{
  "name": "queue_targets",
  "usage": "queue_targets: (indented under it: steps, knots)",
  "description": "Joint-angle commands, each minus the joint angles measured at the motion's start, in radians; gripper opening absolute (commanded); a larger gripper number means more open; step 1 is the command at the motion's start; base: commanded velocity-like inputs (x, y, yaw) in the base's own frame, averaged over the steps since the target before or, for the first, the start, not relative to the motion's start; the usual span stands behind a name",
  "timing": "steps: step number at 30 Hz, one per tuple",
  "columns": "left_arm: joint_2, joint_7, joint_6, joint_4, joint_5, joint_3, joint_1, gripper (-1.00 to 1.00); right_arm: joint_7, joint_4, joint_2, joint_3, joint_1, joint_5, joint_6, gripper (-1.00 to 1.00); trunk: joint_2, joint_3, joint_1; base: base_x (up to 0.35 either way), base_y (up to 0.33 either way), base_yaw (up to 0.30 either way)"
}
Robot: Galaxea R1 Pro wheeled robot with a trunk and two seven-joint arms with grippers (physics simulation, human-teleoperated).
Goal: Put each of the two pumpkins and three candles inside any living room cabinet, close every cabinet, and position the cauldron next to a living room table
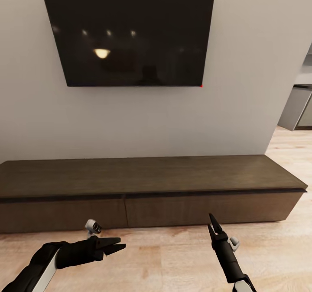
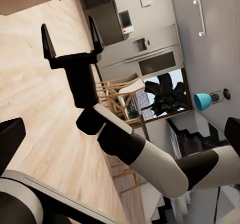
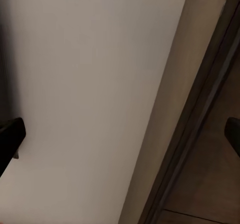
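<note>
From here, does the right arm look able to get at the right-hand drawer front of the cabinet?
Probably yes. The right gripper hangs open just in front of the cabinet, over bare floor, with nothing between them; the drawer fronts look closed.

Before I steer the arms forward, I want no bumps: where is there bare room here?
The cabinet top is bare from end to end below the TV. Wood floor lies bare between the left gripper and right gripper. Tightest spot: the right gripper, close to the drawer fronts.
</note>
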Motion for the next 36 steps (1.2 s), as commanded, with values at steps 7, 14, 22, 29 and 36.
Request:
queue_targets:
  steps: [7, 14, 22, 29, 36]
  knots:
    - [0.001, -0.003, 0.010, 0.000, 0.002, -0.002, -0.001, 1.00, 0.000, 0.002, 0.001, -0.002, -0.001, -0.007, 0.003, 1.00, 0.000, -0.001, 0.000, 0.229, 0.000, 0.000]
    - [0.001, -0.003, 0.010, 0.000, 0.001, -0.004, -0.001, 1.00, -0.005, 0.005, 0.001, -0.002, -0.001, -0.007, 0.000, 1.00, 0.000, -0.001, 0.000, 0.261, 0.000, 0.000]
    - [0.001, -0.004, 0.010, 0.000, 0.001, -0.006, -0.001, 1.00, -0.012, 0.025, 0.001, -0.003, -0.001, -0.006, -0.005, 1.00, 0.000, -0.001, 0.000, 0.270, 0.000, 0.000]
    - [0.001, -0.005, 0.010, 0.000, 0.004, -0.006, -0.003, 1.00, -0.017, 0.050, 0.001, -0.005, -0.001, -0.007, -0.005, 1.00, 0.000, -0.001, 0.000, 0.054, 0.000, 0.000]
    - [0.001, -0.005, 0.010, 0.000, 0.004, -0.004, -0.004, 1.00, -0.018, 0.062, 0.001, -0.008, -0.001, -0.008, -0.004, 1.00, 0.000, -0.001, 0.000, 0.003, 0.000, 0.000]
